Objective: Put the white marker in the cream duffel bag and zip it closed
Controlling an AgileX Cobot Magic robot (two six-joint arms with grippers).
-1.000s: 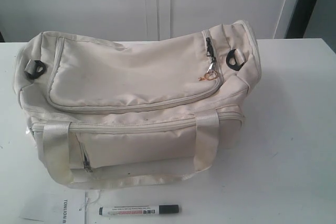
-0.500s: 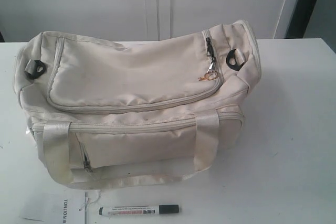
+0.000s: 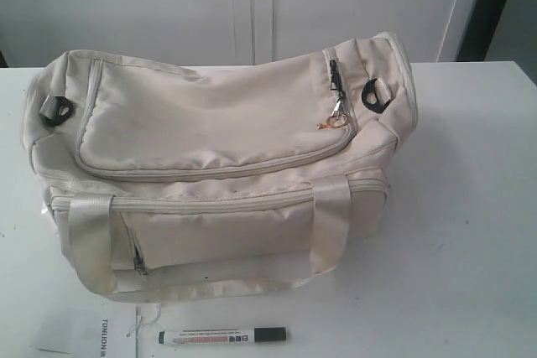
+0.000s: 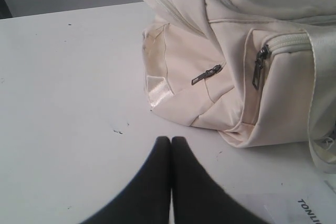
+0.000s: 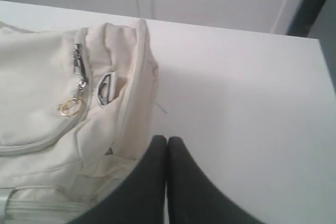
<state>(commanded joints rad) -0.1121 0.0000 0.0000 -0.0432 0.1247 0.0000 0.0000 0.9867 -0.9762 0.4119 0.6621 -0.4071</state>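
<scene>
The cream duffel bag (image 3: 218, 165) sits in the middle of the white table, its curved top flap zipped shut with the pulls and a small gold ring (image 3: 334, 121) at its right end. The white marker (image 3: 222, 336) lies flat on the table in front of the bag, black cap to the right. Neither gripper appears in the exterior view. My left gripper (image 4: 171, 141) is shut and empty, hovering over the table beside the bag's end (image 4: 210, 77). My right gripper (image 5: 167, 140) is shut and empty, by the bag's other end (image 5: 68, 119).
A sheet of paper with printed lettering (image 3: 102, 337) lies at the front left, beside the marker. A white wall and a dark strip (image 3: 491, 6) stand behind the table. Bare table (image 3: 470, 207) stretches to the right of the bag.
</scene>
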